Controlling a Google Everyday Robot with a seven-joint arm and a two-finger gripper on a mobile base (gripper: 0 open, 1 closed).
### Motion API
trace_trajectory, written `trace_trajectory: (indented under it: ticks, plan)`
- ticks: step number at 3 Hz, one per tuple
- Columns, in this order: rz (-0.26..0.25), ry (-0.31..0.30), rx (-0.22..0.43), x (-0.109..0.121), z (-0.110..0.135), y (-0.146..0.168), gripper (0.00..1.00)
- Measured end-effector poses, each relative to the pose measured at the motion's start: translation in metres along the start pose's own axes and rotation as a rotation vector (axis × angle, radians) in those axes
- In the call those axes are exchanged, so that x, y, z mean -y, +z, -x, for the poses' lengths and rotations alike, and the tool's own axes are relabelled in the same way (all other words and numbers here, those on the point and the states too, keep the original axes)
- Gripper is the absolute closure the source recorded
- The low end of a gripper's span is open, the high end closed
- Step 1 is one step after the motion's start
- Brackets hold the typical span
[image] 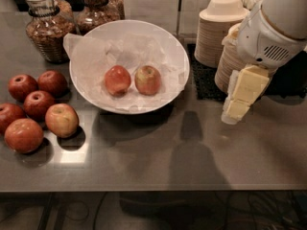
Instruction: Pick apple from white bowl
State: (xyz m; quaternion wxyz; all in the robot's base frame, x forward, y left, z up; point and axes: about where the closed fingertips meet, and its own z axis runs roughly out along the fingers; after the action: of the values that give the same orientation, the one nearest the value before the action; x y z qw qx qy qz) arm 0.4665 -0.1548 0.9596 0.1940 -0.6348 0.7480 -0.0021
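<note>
The white bowl (86, 87), wide and lined with crumpled white paper, sits at the middle back of the dark table. Two apples lie side by side in it. The yellow-green apple with a red-orange blush (147, 79) is the right one. The more evenly red-orange apple (117, 80) touches or nearly touches its left side. My gripper (231, 115), cream-coloured under a white arm housing (273, 32), hangs at the right, above the table. It is clear of the bowl's right rim and well to the right of the apple.
Several dark red apples (38, 103) and a paler one (61, 120) lie on the table at the left. Two glass jars (45, 30) stand at the back left. Stacks of beige disposable bowls (218, 30) stand at the back right, behind my arm. The table's front edge (153, 189) runs across the bottom.
</note>
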Motion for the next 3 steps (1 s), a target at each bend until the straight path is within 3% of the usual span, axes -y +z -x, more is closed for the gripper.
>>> trace_trajectory:
  ticks: [1,2,3]
  plan:
    - [-0.013,-0.083,0.064,0.001,0.027,0.010,0.26]
    - [-0.015,-0.191,0.164,-0.001,0.052,0.012,0.29]
    - [-0.016,-0.220,0.171,-0.002,0.055,0.011,0.27]
